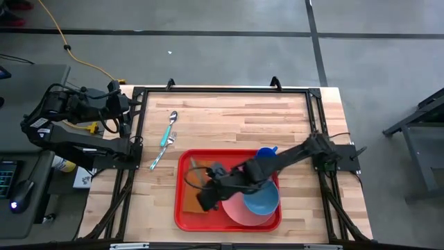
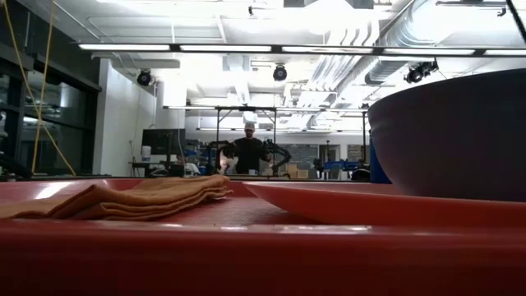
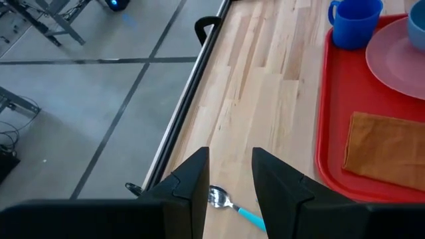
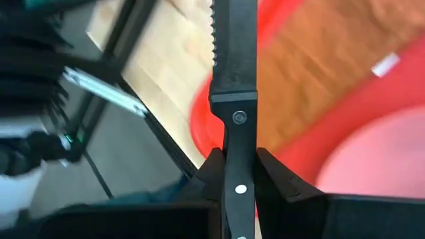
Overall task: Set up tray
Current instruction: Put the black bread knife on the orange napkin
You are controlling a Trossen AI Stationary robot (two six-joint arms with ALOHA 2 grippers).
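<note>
The tray (image 1: 182, 212) lies at the near edge of the table, partly laid; on it sit a folded napkin (image 1: 193, 198), a pink plate (image 1: 236, 212) carrying a blue bowl (image 1: 263, 198), and a blue cup (image 1: 266, 152) at the far corner. The right gripper (image 4: 239, 169) hangs over the napkin, clamped on a serrated knife (image 4: 234, 60) — not yet set down. A spoon (image 1: 168, 130) and a fork (image 1: 161, 156) lie on the bare wood beside the tray; in my judgement these remain to be placed. The left gripper (image 3: 229, 182) waits by the table's left edge, fingers apart, empty.

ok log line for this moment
right gripper: shut on black knife, over napkin on tray | left gripper: open, idle above spoon
</note>
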